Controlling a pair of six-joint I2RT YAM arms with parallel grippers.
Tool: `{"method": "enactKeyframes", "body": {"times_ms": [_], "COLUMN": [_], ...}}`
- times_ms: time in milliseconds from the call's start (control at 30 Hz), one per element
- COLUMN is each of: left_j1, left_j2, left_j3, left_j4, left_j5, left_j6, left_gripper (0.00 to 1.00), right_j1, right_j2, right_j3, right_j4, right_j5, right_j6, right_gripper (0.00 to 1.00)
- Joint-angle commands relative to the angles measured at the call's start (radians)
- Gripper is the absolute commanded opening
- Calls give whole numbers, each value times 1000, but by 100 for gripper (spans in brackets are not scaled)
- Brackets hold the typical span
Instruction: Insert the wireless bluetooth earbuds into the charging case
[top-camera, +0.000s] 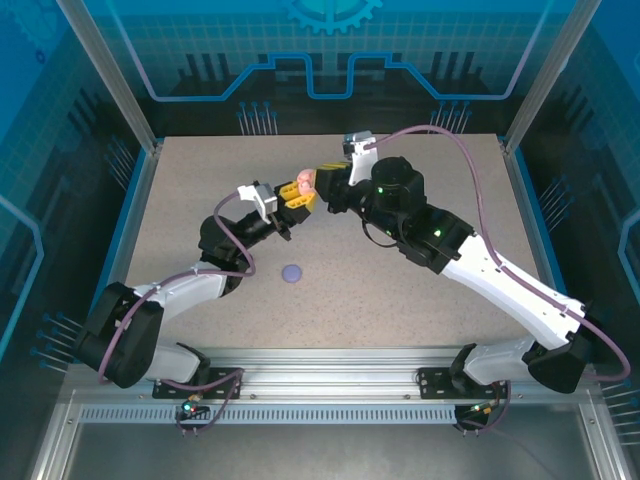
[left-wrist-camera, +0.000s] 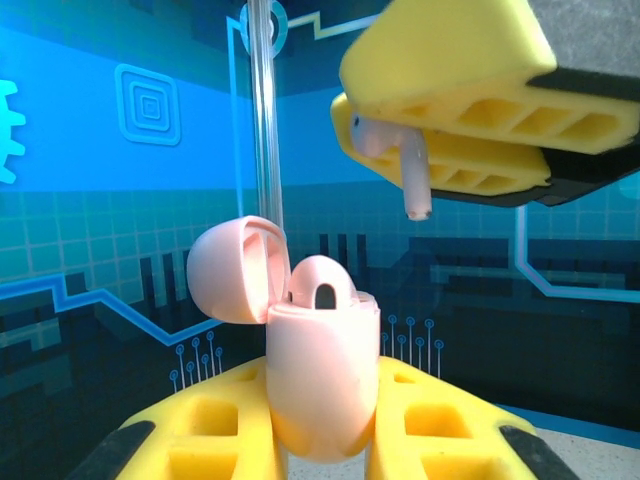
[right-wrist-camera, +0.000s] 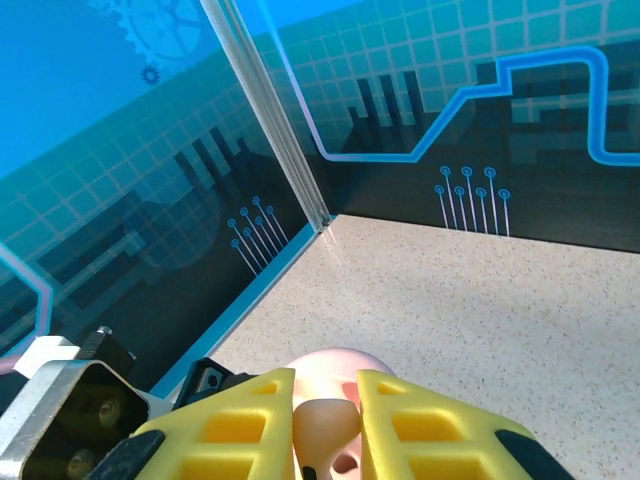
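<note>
The left tool (left-wrist-camera: 320, 445) pinches a pale pink egg-shaped plastic charging case (left-wrist-camera: 320, 370), its lid open. Just above it, the right tool (right-wrist-camera: 325, 395) pinches a pale pink stemmed earbud (left-wrist-camera: 405, 165), stem pointing down.

A robot test cell in a lab: a speckled table (top-camera: 350, 310) closed in by aluminium posts (top-camera: 108, 75) and blue circuit-print walls (top-camera: 330, 60).
</note>
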Motion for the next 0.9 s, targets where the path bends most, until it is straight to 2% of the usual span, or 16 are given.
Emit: {"method": "enactKeyframes", "body": {"times_ms": [0, 867], "left_j1": [-8, -10], "left_j2": [8, -3], "left_j3": [35, 36], "left_j4": [42, 55], "left_j5": [27, 26], "left_j6": [8, -3], "left_gripper": [0, 0], "right_j1": [13, -3], "right_j2": [1, 57], "right_j3": [1, -8], "right_j4": [83, 60], "right_j5": [-3, 16], "right_j6": [-24, -8], "right_gripper": [19, 19]}}
